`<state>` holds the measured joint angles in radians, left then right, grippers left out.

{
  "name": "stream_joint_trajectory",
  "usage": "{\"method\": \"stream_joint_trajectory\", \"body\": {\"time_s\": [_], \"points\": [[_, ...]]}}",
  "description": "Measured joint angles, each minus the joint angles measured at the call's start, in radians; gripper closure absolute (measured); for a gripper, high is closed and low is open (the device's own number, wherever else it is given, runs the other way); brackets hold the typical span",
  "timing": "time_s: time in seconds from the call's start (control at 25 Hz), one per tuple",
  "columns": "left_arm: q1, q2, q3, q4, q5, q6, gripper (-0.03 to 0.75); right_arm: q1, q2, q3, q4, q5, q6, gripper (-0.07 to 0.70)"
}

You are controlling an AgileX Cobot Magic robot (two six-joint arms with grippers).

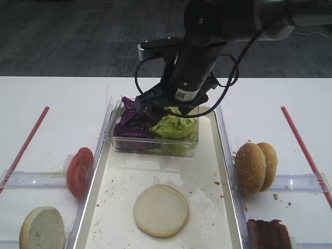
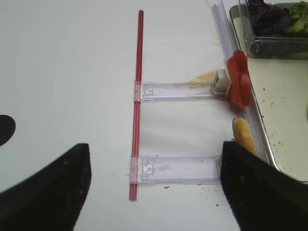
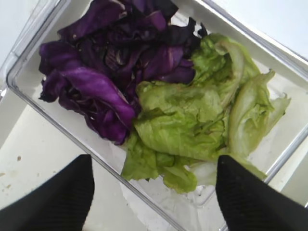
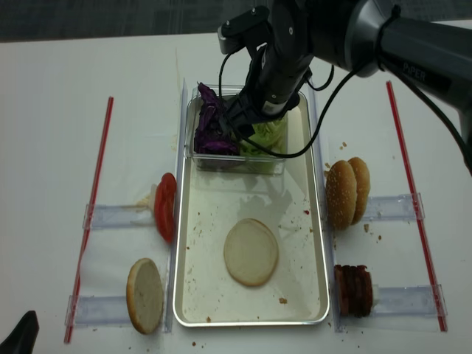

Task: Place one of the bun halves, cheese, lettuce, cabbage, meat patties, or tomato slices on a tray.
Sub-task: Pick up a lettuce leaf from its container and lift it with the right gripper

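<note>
My right gripper point(image 1: 165, 110) point(image 3: 154, 161) hangs open just above the clear tub point(image 1: 155, 148) at the tray's far end, with nothing between its fingers. Beneath it the tub holds light green lettuce point(image 3: 183, 120) point(image 1: 174, 127) on the right and purple cabbage point(image 3: 106, 72) point(image 1: 132, 122) on the left. One pale bun half point(image 1: 161, 210) lies cut face up on the tray point(image 1: 207, 171). My left gripper point(image 2: 155, 147) is open over bare table left of the tray, holding nothing. Cheese is out of view.
Tomato slices point(image 1: 79, 171) point(image 2: 239, 84) and a bun half point(image 1: 42, 228) stand in clear holders left of the tray. Two seeded bun halves point(image 1: 255, 167) and meat patties point(image 1: 268, 233) stand to its right. Red strips point(image 2: 137, 101) point(image 1: 303, 148) mark both sides.
</note>
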<state>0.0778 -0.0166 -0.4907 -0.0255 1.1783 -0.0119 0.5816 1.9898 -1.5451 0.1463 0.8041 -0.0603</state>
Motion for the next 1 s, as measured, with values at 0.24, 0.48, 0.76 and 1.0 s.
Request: {"method": "stream_joint_trajectory", "body": {"time_s": [0.24,0.48,0.76,1.0], "points": [[0.0,0.0,0.0,0.0,0.0,0.0,0.169,0.0,0.061,0.0,-0.008,-0.054,0.0,0.072],[0.0,0.0,0.0,0.0,0.0,0.0,0.169,0.0,0.115,0.0,-0.031,-0.11,0.0,0.136],[0.0,0.0,0.0,0.0,0.0,0.0,0.169,0.0,0.149,0.0,-0.044,-0.129,0.0,0.284],[0.0,0.0,0.0,0.0,0.0,0.0,0.169,0.0,0.155,-0.001,-0.045,-0.139,0.0,0.421]]}}
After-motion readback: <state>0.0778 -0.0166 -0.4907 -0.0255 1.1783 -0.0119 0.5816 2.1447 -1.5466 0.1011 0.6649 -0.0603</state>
